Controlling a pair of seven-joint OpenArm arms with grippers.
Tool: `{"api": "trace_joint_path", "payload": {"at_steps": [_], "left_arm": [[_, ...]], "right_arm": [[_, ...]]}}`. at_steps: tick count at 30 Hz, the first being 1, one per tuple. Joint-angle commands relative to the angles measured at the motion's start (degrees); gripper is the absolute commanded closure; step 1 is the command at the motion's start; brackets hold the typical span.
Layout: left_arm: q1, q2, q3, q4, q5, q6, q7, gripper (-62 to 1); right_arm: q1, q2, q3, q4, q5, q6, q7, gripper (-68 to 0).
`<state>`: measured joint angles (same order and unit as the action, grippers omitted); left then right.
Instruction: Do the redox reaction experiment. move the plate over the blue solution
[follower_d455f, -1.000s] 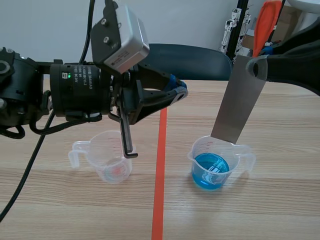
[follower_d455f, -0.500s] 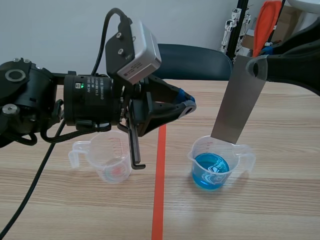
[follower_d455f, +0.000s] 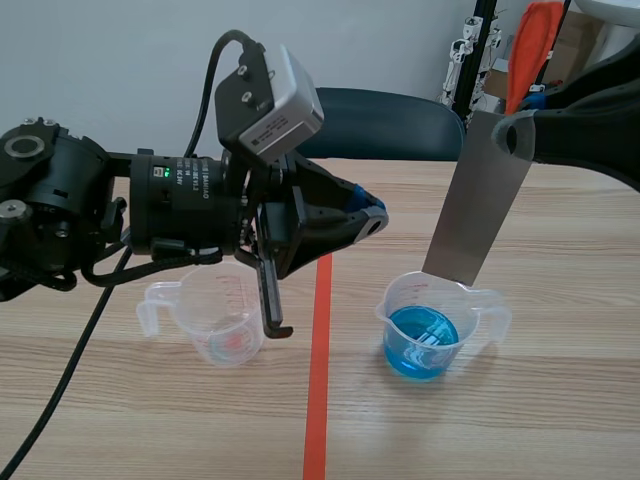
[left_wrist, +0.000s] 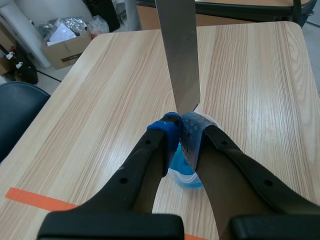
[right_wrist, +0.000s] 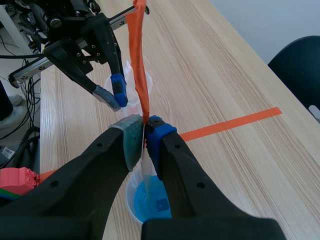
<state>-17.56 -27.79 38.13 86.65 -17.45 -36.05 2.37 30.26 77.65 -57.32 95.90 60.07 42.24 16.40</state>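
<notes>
A long grey metal plate (follower_d455f: 480, 195) hangs tilted, and my right gripper (follower_d455f: 515, 135) is shut on its upper end. Its lower edge sits just above the far rim of a clear beaker of blue solution (follower_d455f: 425, 340). In the right wrist view the plate (right_wrist: 140, 60) shows edge-on, pinched between the pads of the right gripper (right_wrist: 145, 130), with the blue beaker (right_wrist: 147, 200) below. My left gripper (follower_d455f: 370, 215) hovers left of the plate, shut on nothing. In the left wrist view the left gripper (left_wrist: 180, 127) closes just short of the plate (left_wrist: 177, 50).
A second clear beaker (follower_d455f: 215, 320) with a little reddish residue stands left of the orange tape line (follower_d455f: 318, 350). A black hooked rod (follower_d455f: 270, 300) hangs from the left arm over that beaker. A dark chair (follower_d455f: 385, 120) is behind the table's far edge.
The left arm has shifted to the right, toward the plate, and then nearly settled. The right arm, the plate and both beakers have stayed where they were.
</notes>
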Motion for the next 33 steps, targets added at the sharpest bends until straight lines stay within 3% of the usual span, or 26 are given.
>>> {"api": "trace_joint_path", "payload": {"at_steps": [1, 33], "left_arm": [[0.7, 0.3, -0.1, -0.2, -1.6, 0.3, -0.6, -4.4], [0.9, 0.3, -0.1, -0.8, -1.7, 0.3, 0.2, -4.4]], "right_arm": [[0.8, 0.9, 1.2, 0.8, 1.1, 0.5, 1.0, -0.6], [0.8, 0.9, 1.2, 0.8, 1.1, 0.5, 1.0, -0.6]]}}
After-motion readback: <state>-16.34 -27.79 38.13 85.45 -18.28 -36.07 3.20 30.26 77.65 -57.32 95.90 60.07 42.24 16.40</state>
